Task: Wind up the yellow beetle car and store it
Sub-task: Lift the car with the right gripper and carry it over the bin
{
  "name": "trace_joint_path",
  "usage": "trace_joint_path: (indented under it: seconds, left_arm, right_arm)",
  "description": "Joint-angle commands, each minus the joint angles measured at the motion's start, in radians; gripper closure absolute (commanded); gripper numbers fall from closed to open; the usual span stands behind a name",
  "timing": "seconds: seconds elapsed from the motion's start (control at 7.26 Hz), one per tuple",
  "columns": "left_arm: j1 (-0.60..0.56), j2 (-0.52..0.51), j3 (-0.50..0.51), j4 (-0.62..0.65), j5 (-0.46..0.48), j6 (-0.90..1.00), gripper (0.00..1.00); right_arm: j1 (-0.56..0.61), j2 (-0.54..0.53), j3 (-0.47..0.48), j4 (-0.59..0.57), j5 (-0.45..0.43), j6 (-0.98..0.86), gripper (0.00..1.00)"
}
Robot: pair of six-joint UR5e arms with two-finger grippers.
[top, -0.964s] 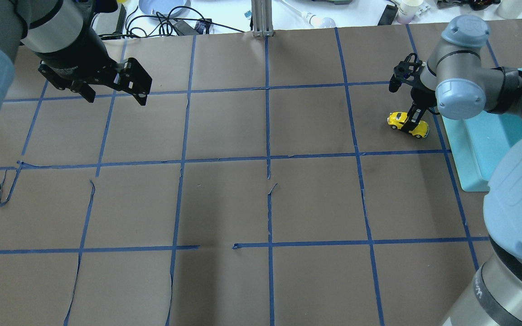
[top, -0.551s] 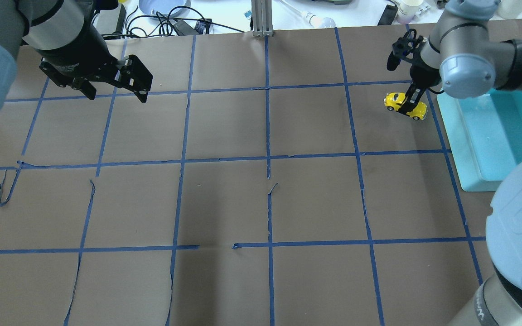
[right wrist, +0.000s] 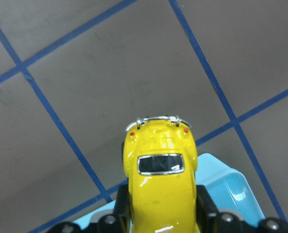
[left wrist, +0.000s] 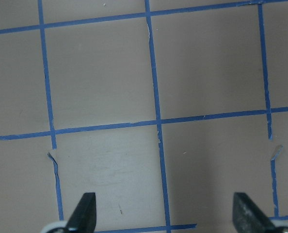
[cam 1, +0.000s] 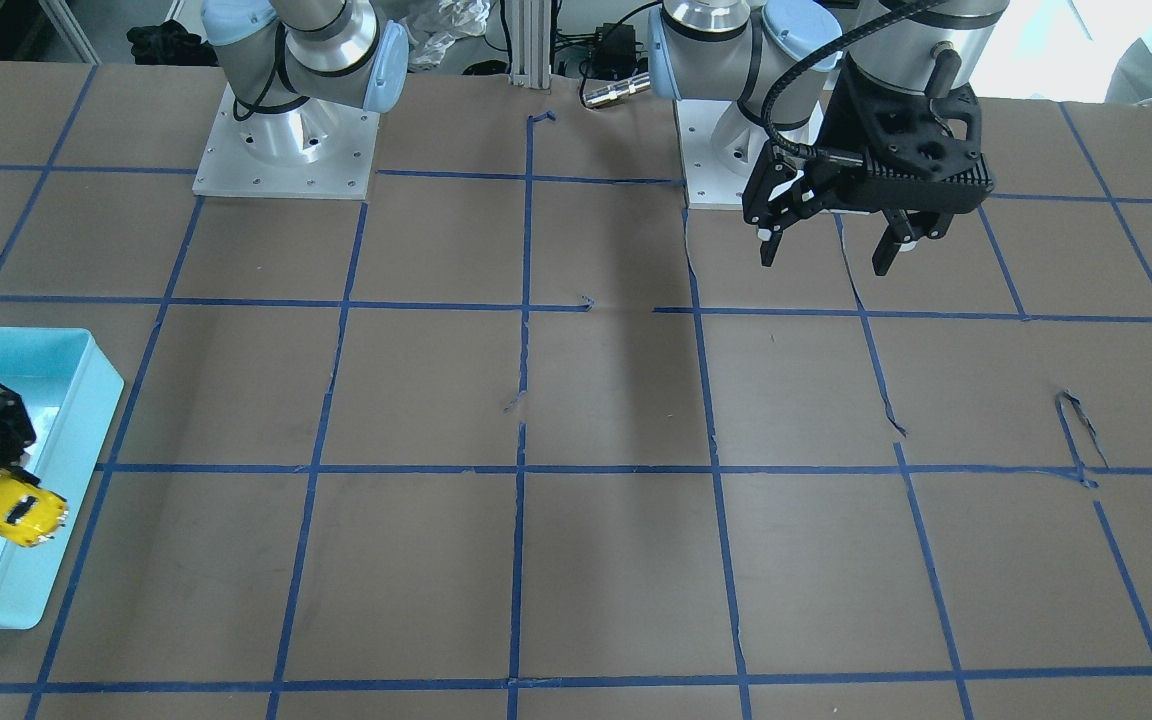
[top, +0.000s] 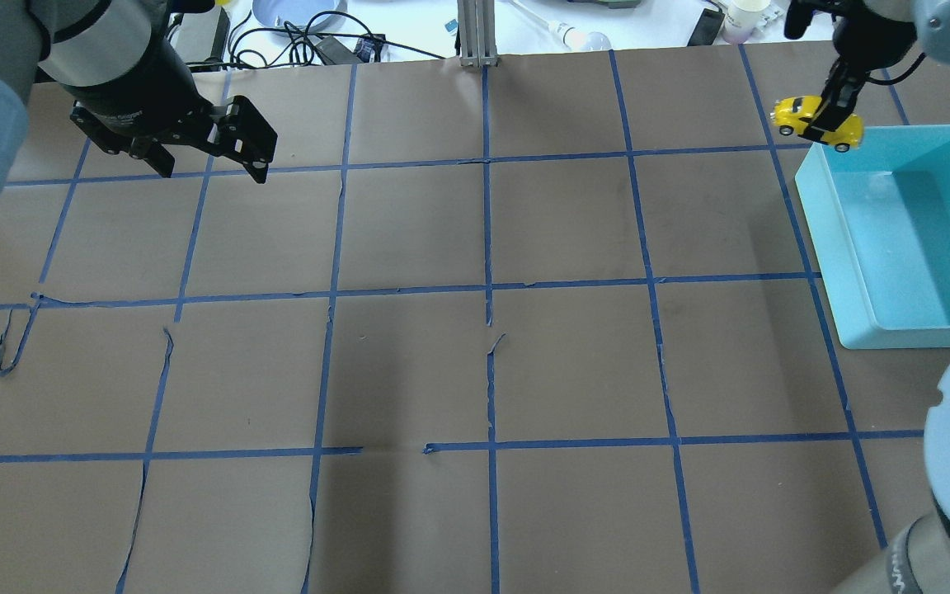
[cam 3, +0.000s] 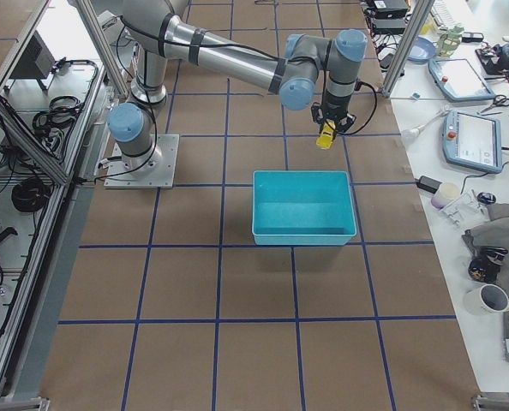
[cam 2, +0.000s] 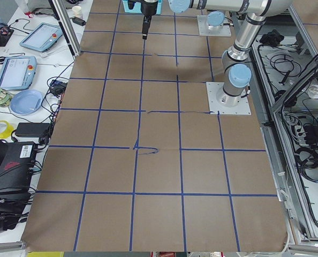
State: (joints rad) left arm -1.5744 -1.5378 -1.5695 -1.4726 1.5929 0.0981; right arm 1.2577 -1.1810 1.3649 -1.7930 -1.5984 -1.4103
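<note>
The yellow beetle car (top: 813, 115) hangs in the air, gripped across its body by my right gripper (top: 830, 124), which is shut on it. It is at the far left corner of the light blue bin (top: 821, 239), about over the rim. In the right wrist view the car (right wrist: 161, 179) points away between the fingers (right wrist: 122, 208), with a bin corner (right wrist: 226, 189) below. It also shows in the front view (cam 1: 16, 508) and the right side view (cam 3: 326, 137). My left gripper (top: 211, 172) is open and empty above the table's left half; it also shows in the left wrist view (left wrist: 164, 213).
The table is brown paper with a blue tape grid. A metal post (top: 479, 33) stands at the far edge, with cables, a blue plate (top: 293, 10) and a cup (top: 745, 16) beyond. The arm bases (cam 1: 286, 150) sit at the robot's side.
My right gripper has lifted the yellow car off the table and carried it farther away and right, to the bin's far corner. The left gripper has barely moved.
</note>
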Motion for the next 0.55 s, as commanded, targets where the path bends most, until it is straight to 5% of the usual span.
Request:
trace_joint_path:
  seconds: [0.0,0.41]
  left_arm:
    - [0.002,-0.001,0.002,0.000,0.002,0.005,0.00]
    - [0.001,-0.001,0.002,0.000,-0.001,0.006,0.00]
  right_arm:
    - [-0.143,0.000,0.028,0.008,-0.009,-0.270,1.00]
    - [-0.228,0.038,0.147,-0.118,-0.008,-0.398,1.00]
